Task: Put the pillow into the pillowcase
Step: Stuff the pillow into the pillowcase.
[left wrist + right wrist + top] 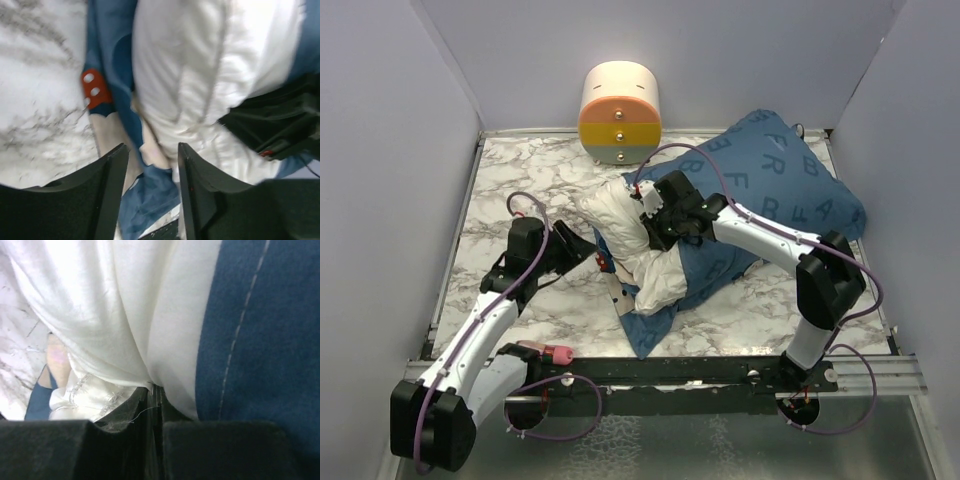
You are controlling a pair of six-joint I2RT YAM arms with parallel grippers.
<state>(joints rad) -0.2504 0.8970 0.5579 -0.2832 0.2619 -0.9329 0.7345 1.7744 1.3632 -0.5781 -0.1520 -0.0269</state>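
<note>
— White fabric in the middle: where does the plump white fabric pillow (616, 222) lie?

— At the centre of the grey-veined marble table (510, 170). One end sticks out bare toward the left. The rest is inside the blue printed cloth pillowcase (790, 180), which bulges toward the far right corner.

— And the open edge of the pillowcase?

— It runs across the pillow under the right arm. A loose blue flap reaches down toward the table's near edge. The left wrist view shows a red patch with white dots (95, 90) on that flap.

— The grippers?

— The left gripper (152, 150) has its jaws apart, with blue cloth and the pillow's white edge just beyond them. The right gripper (155, 395) has its jaws nearly together, clamped on a fold of the pillow's white fabric.

— Room to move?

— There is bare marble on the left and along the near edge. On the right, the stuffed corner of the pillowcase lies against the pale wall (910, 150). The cream-and-orange cylinder (620, 112) stands at the back, near the pillow's far end.
</note>
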